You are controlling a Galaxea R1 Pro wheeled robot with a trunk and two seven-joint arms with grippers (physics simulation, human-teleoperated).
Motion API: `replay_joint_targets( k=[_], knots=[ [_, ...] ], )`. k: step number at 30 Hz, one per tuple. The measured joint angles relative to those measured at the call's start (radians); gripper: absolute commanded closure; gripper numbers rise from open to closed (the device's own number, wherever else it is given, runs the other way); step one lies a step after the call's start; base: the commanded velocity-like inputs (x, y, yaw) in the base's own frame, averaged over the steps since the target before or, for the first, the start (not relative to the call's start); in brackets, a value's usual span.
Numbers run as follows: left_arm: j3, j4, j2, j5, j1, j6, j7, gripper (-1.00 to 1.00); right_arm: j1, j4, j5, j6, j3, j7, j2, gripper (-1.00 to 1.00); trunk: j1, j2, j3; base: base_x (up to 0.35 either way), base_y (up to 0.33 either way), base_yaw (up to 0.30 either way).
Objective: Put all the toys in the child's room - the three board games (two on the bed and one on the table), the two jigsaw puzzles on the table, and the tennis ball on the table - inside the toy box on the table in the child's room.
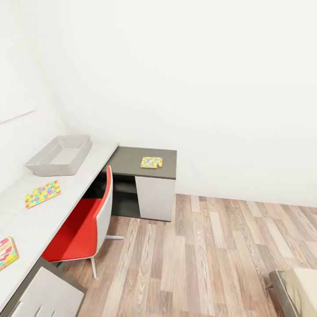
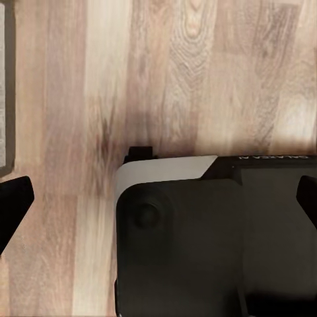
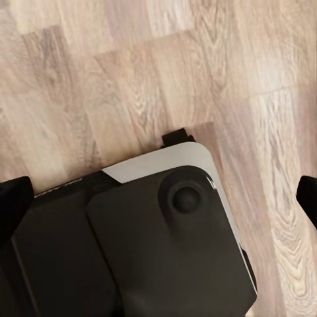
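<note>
One board game [image 1: 7,253] lies nearest, at the table's [image 1: 31,220] near front edge on the pale grey section, partly cut off by the frame. Two jigsaw puzzles are counted: one [image 1: 42,193] further along the pale section, near its front edge, and one [image 1: 151,162] on the dark grey end section, well apart from the first. One grey toy box [image 1: 60,155], open-topped, sits toward the wall side of the pale section, beyond the first puzzle. One red-and-white chair [image 1: 86,220] is tucked against the table. One bed corner [image 1: 297,288] shows over the plank floor [image 1: 211,255]. Left end effector [image 2: 158,198] and right end effector [image 3: 158,198] both have fingertips wide apart above the robot's dark base [image 2: 198,244].
</note>
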Motion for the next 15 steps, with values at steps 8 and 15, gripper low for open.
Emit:
replay_joint_targets(
  k=[8,15],
  knots=[
    [0.0,0.0,-0.001,0.0,0.0,0.0,0.0,-1.0,0.0,0.0,0.0,0.0,0.0,-0.001,0.0,-1.0,0.0,0.0,0.0,0.206,0.001,0.0],
    [0.0,0.0,-0.001,0.0,0.0,0.0,0.0,-1.0,0.0,-0.001,0.0,0.0,0.0,-0.001,0.0,-1.0,0.0,0.0,0.0,0.193,0.0,0.0]
  ],
)
